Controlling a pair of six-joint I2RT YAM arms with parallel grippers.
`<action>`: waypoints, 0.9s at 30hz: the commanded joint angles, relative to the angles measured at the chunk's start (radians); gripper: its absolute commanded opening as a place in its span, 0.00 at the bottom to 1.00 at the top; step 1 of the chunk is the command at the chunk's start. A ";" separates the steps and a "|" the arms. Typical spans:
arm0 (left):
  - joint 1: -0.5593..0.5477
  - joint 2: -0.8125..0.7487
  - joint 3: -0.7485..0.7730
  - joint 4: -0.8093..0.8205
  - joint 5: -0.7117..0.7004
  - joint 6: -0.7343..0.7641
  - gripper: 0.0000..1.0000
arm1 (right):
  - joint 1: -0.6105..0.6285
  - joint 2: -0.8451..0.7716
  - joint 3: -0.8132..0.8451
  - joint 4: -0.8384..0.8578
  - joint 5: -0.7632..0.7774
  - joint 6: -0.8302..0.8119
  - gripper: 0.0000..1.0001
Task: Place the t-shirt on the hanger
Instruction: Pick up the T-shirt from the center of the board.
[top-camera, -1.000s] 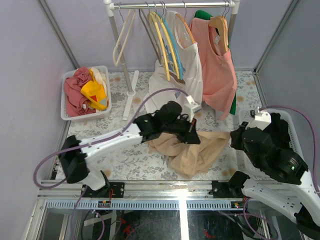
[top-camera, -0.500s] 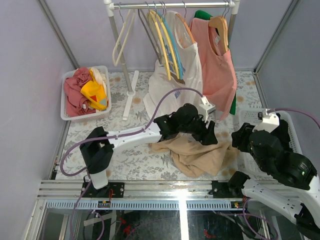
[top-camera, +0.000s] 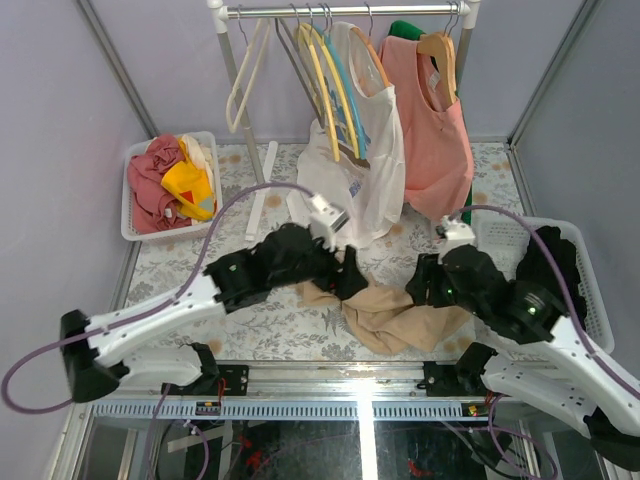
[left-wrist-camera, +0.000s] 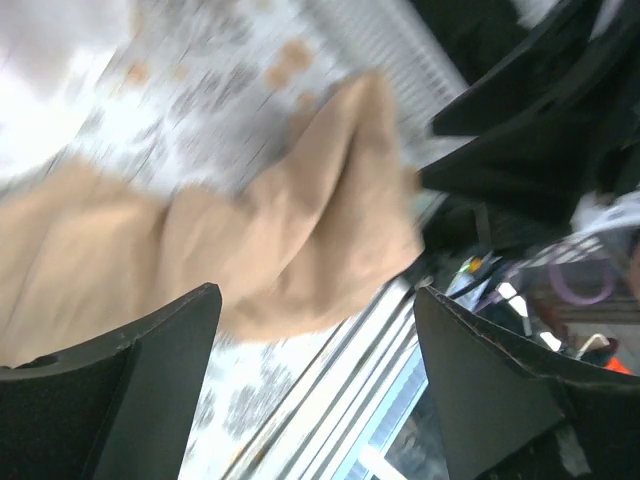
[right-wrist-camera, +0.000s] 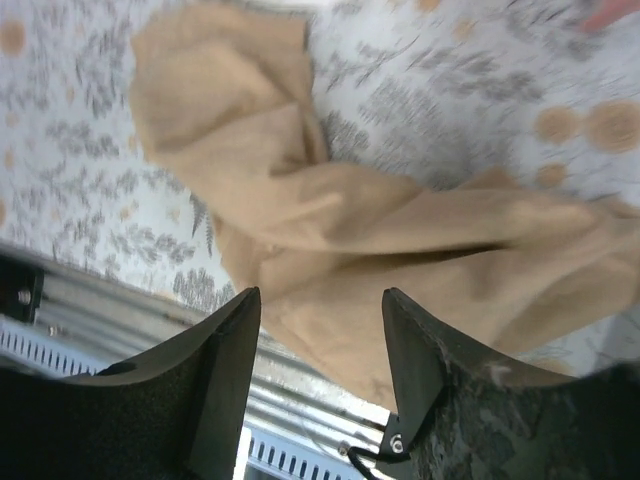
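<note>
Left gripper (left-wrist-camera: 315, 300) jaws apart, empty, arm held high with the crumpled t-shirt (top-camera: 392, 312) well under its fingers. Right gripper (right-wrist-camera: 320, 300) jaws apart, empty, tipped down over the same heap. Hanger (top-camera: 350, 100) hangs on rack (top-camera: 340, 10), well beyond both.

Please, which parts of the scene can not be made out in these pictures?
- Top view: the left arm covers the left end of the t-shirt; no neck label shows.
- Top view: the lower bar of the hanger is hidden behind the white shirt.
- Left wrist view: motion blur smears the t-shirt and everything behind it.
- Right wrist view: the right edge cuts off the t-shirt.
- Top view: the dark heap in the right basket is too dark to identify.
</note>
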 joint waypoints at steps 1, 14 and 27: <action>0.002 -0.158 -0.220 -0.158 -0.163 -0.066 0.79 | -0.005 0.038 -0.086 0.156 -0.245 -0.070 0.56; 0.030 -0.154 -0.494 -0.017 -0.343 -0.133 0.84 | 0.053 0.255 -0.122 0.178 -0.218 -0.120 0.56; 0.138 -0.015 -0.538 0.184 -0.283 -0.109 0.83 | 0.231 0.346 -0.135 0.120 -0.119 0.024 0.62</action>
